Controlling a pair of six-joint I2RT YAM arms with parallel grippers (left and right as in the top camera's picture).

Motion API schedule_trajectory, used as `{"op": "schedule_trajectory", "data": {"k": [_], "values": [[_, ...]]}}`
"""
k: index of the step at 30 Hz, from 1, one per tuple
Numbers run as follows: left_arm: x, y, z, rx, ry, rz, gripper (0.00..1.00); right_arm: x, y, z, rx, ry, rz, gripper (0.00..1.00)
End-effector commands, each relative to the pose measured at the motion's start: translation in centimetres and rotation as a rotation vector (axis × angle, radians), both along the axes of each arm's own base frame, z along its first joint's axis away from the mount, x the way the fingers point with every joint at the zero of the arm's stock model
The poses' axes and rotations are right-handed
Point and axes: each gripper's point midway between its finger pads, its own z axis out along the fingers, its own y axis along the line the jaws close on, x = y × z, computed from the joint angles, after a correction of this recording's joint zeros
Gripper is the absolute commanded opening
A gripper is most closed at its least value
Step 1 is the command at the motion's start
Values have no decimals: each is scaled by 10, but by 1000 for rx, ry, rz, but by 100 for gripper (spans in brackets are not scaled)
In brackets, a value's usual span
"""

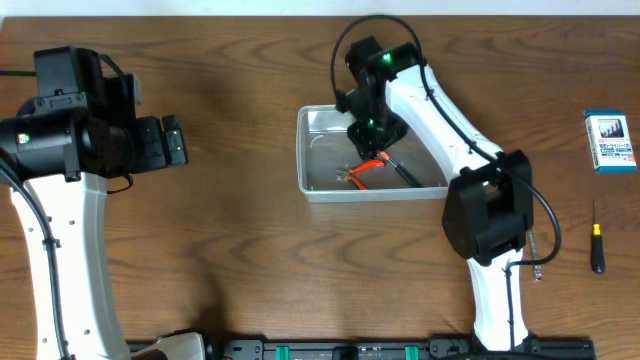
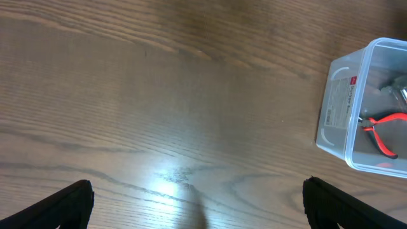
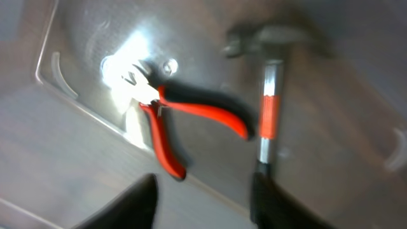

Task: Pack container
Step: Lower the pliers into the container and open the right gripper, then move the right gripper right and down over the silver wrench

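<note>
Container sits mid-table, slightly right of centre in the overhead view: clear plastic tub, rounded corners, rim, upright on the wooden table. The left wrist view has it at the right edge, a label showing on its side.

Inside, 2 tools lie on the floor. Red-handled pliers have their jaws toward one corner and their handles spread. Just beside them is a hammer, with a metal head, a red band on the shaft and a dark grip. Cannot tell whether the two touch; the wrist frame is blurred.

Right gripper hangs directly over the tub and, with its arm, hides the middle and back-right part in the overhead view. Its fingers stand apart with nothing between them, above the tools.

Left gripper is well apart from the tub, over bare table on the left. Its fingers are spread wide and hold nothing.

Outside the tub, far right: a small blue and white box near the table edge, and below it a screwdriver with a yellow and black handle lying flat. Both are well apart from the container.

Counts: 1 container, 1 pliers, 1 hammer, 1 box, 1 screwdriver, 2 grippers.
</note>
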Motion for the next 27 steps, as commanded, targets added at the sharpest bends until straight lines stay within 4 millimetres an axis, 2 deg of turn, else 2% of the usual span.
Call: {"op": "schedule_trajectory", "data": {"k": [1,2,3,9,12,15,17,20,22,24,27], "values": [[2,3,5,10,-12,8,98,29,-22,43,-39,-132,-149,78],[1,3,4,9,-10,9,98,31,-31,53,-44,-140,-175,97],[1,3,4,9,-9,8,98,33,-38,62,-46,-143,-198,99],[0,3,4,9,-7,9,98,33,-103,119,-40,-166,-390,99],[1,3,4,9,-7,9,98,32,-128,145,7,-214,-465,99],[0,3,4,8,-6,9,98,24,-147,169,46,-258,-514,99],[-1,3,4,7,-1,9,98,11,-163,184,49,-283,-539,99],[-3,2,3,6,6,9,98,-20,-181,189,28,-265,-526,99],[-3,2,3,5,9,9,98,-48,-196,183,9,-222,-545,99],[-3,2,3,5,9,9,98,-64,-210,177,9,-209,-590,99],[-3,2,3,6,8,9,98,-76,-237,166,-30,-227,-645,99]]}}
